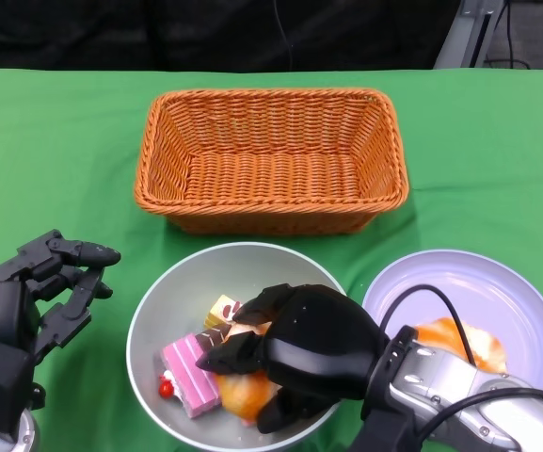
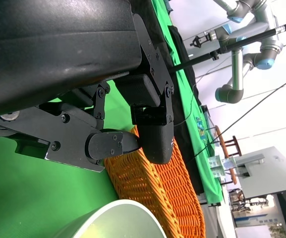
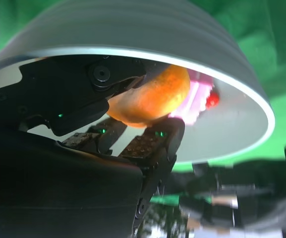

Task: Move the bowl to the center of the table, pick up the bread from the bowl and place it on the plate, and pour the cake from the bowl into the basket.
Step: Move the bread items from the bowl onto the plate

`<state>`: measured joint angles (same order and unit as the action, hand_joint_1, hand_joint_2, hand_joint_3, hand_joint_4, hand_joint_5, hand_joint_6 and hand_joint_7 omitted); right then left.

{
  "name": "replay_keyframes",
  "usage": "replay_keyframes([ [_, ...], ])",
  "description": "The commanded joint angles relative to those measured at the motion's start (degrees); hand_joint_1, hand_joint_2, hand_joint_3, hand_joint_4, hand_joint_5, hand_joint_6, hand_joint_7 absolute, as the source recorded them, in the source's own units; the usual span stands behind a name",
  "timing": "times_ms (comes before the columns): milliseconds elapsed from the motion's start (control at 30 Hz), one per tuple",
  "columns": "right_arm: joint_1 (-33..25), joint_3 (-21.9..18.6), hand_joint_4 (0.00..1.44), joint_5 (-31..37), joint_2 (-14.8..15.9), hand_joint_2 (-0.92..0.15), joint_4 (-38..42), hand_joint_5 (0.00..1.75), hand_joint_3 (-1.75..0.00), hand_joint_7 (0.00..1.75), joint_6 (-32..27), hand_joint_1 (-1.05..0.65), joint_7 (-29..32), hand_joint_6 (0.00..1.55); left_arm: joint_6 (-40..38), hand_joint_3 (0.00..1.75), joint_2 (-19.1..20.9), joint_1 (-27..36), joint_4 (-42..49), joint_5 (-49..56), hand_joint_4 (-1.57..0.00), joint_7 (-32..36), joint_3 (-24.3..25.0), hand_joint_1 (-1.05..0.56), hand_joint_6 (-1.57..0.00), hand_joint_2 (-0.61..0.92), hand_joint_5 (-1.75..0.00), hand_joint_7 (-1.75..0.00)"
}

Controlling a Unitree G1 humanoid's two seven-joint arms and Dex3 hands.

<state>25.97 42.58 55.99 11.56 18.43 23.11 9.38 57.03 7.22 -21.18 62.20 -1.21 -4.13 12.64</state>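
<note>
The grey bowl sits at the near centre of the green table. It holds a pink cake, a small yellow cake and an orange bread. My right hand reaches down into the bowl. In the right wrist view its fingers are closing on the bread from both sides, beside the pink cake and under the bowl's rim. The white plate to the right carries another orange bread. My left hand hovers closed to the left of the bowl.
The wicker basket stands empty just behind the bowl. In the left wrist view, the basket and the bowl's rim lie close beyond my left hand. Robot arms on stands are visible beyond the table.
</note>
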Motion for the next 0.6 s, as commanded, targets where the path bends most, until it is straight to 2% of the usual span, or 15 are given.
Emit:
replay_keyframes([
  [33, 0.5, -0.3, 1.02, -1.1, -1.0, -0.91, 4.8, 0.63, 0.00, 0.08, 3.0, -0.27, 5.0, 1.13, 0.5, 0.50, 1.1, 0.6, 0.0, -0.1, -0.75, 0.6, 0.1, -0.12, -0.90, 0.85, -1.39, -0.93],
  [100, 1.0, -0.4, 0.90, -1.3, -1.3, -0.91, 6.4, 0.96, 0.00, 0.06, 4.2, -0.26, 7.1, 1.17, 0.7, 0.50, 1.1, 0.6, 0.1, -0.2, -0.75, 0.5, 0.0, -0.12, -0.90, 0.84, -1.39, -0.92],
  [200, 1.4, -0.7, 0.84, -1.1, -1.9, -0.89, 8.3, 1.16, 0.00, 0.06, 5.1, -0.27, 10.0, 1.20, 1.0, 0.51, 1.1, 0.7, -0.1, 0.3, -0.75, 1.0, -0.2, -0.13, -0.90, 0.84, -1.40, -0.93],
  [600, 3.6, -1.1, 0.78, -0.6, -3.0, -0.86, 14.9, 1.34, 0.00, 0.08, 8.6, -0.22, 20.0, 1.23, 0.7, 0.51, 1.2, 0.9, -0.2, 0.3, -0.74, 0.9, -0.6, -0.12, -0.88, 0.85, -1.39, -0.94],
])
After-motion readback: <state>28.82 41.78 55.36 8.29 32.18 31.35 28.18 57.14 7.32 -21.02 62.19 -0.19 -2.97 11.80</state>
